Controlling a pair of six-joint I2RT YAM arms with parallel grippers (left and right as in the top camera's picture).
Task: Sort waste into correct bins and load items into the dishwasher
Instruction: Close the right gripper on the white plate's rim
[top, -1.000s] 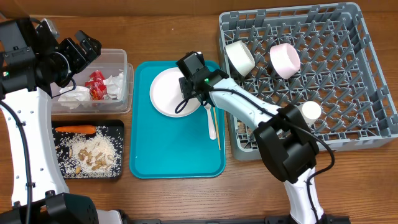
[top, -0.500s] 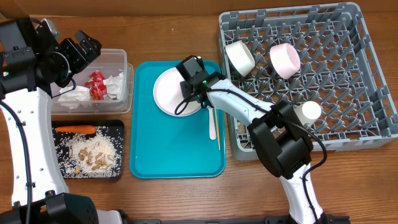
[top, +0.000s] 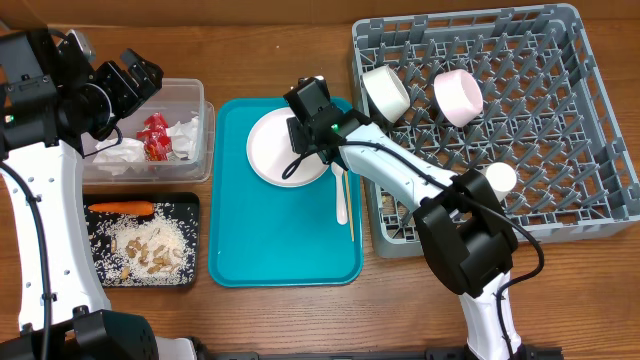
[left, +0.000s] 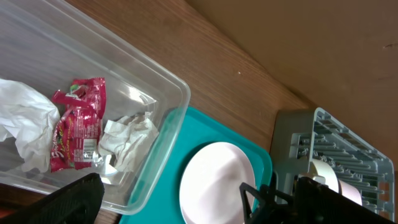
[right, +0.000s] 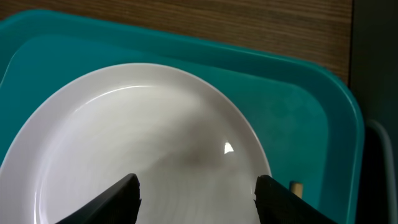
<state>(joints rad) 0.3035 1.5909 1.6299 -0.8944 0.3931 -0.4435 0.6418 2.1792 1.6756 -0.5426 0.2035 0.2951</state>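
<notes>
The white plate (top: 272, 152) lies flat at the far end of the teal tray (top: 280, 250). The right gripper (right: 198, 193) hovers close over it, jaws parted and empty. The plate looks light, stiff, glossy and slippery, so I'd pinch its raised rim. Beyond the tray's left edge, the left gripper (top: 130, 75) hangs wide open above the clear tub (top: 200, 150).

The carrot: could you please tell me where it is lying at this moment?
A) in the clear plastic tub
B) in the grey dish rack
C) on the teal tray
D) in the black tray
D: the overhead view shows the carrot lying inside the black tray, alongside the rice scraps.
</notes>
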